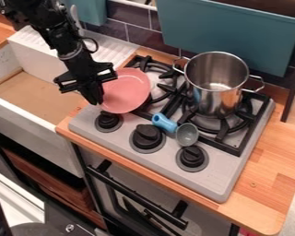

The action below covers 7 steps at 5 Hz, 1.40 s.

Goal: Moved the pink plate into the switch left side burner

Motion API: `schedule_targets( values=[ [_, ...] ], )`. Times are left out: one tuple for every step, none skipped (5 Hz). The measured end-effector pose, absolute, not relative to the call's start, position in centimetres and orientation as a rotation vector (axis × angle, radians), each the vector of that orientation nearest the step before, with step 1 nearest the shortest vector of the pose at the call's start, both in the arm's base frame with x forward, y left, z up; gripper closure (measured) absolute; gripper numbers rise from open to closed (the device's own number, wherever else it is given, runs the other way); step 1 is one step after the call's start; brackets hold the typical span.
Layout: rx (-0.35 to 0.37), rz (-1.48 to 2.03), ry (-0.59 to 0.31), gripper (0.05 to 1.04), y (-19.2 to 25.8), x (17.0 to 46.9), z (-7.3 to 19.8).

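The fingers [92, 93] of the gripper [97, 99] are seen clamped on the left rim of the pink plate [126, 92], so that most of the plate is spread out to the right of them. The plate is held tilted, over the left side of the stove [221, 182], with part of the left burner grate [168, 87] covered. The right-hand burner is occupied by a metal pot [215, 99], and a blue-handled ladle [187, 134] is placed in front of it.

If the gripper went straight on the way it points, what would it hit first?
Probably the stovetop, near the leftmost knob. The plate looks right beside the gripper, though, and depth is unclear here, so it might meet the rim first.
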State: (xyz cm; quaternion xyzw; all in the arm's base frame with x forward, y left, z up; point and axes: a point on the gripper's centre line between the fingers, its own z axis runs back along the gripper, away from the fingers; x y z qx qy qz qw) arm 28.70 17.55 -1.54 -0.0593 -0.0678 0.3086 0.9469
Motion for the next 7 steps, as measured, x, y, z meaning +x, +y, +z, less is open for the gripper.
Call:
schedule_targets(
  values=[
    [-0.143, 0.607, -0.088, 0.875, 17.4, 28.5, -1.1],
    [-0.138, 0.597, -0.072, 0.637, 18.0, 29.0, -0.1],
    [-0.141, 0.606, -0.073, 0.342, 18.1, 29.2, 0.3],
    [-0.111, 0.606, -0.140, 0.105, 18.1, 30.1, 2.3],
    [-0.025, 0.603, -0.164, 0.087, 17.1, 31.0, 3.9],
    [0.003, 0.604, -0.143, 0.087, 15.0, 32.3, 4.8],
    [0.074, 0.567, -0.146, 0.087, 12.8, 33.5, 4.9]
  ],
)
